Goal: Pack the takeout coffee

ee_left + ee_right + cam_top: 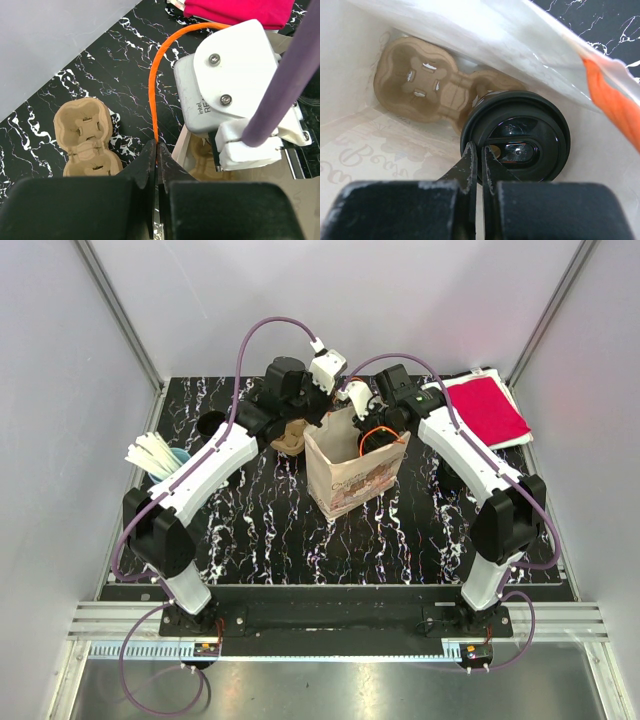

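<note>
Paper bag (350,475) stands upright at frame centre, top open, printed side facing the camera. Inside on the bottom: brown pulp cup carrier (420,82) lying flat, and a black-lidded cup (517,142) upright at its right end. Second identical carrier (87,135) flat on the table, just left of the bag.

I see my left arm (205,475) and right arm (470,455) angled inward, with the left hand (157,150) and right hand (476,152) both pinched closed.

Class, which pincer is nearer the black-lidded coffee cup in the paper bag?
Right. The right pincer reaches into the paper bag, just above the coffee cup; the left pincer grips the orange handle up top.
</note>
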You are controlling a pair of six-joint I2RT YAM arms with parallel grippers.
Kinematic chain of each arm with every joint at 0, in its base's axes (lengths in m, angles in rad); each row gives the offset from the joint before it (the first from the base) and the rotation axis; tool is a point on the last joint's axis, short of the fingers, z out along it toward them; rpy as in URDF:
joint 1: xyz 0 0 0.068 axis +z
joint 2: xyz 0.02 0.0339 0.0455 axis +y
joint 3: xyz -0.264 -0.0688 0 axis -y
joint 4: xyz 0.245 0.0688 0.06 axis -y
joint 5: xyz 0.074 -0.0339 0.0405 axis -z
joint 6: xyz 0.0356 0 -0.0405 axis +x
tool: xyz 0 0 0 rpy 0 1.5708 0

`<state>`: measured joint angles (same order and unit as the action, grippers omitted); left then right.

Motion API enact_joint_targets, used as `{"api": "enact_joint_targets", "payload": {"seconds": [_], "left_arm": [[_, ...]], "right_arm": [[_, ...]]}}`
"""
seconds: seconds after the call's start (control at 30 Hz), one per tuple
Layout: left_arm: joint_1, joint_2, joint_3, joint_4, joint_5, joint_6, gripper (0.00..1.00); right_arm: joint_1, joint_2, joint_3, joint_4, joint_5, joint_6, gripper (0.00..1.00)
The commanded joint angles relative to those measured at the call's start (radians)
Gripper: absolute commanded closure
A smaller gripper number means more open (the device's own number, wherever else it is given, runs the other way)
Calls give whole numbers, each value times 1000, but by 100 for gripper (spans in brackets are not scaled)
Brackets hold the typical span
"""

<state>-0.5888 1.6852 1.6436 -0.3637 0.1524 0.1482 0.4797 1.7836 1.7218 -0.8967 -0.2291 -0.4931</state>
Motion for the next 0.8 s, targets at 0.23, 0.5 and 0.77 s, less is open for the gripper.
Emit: {"api": "enact_joint_targets", "payload": {"seconds": [0.23,0.5,0.77], "left_arm": [[-2,-22,33,34,22,-10,100],[-2,-24,28,34,21,-9,100],[-2,-22,27,34,24,-7,100]], "right_arm": [[7,-13,-1,25,-6,-10,100],[7,-6,-5,28,1,-13,100],[5,0,-14,41,4,-16,100]]}}
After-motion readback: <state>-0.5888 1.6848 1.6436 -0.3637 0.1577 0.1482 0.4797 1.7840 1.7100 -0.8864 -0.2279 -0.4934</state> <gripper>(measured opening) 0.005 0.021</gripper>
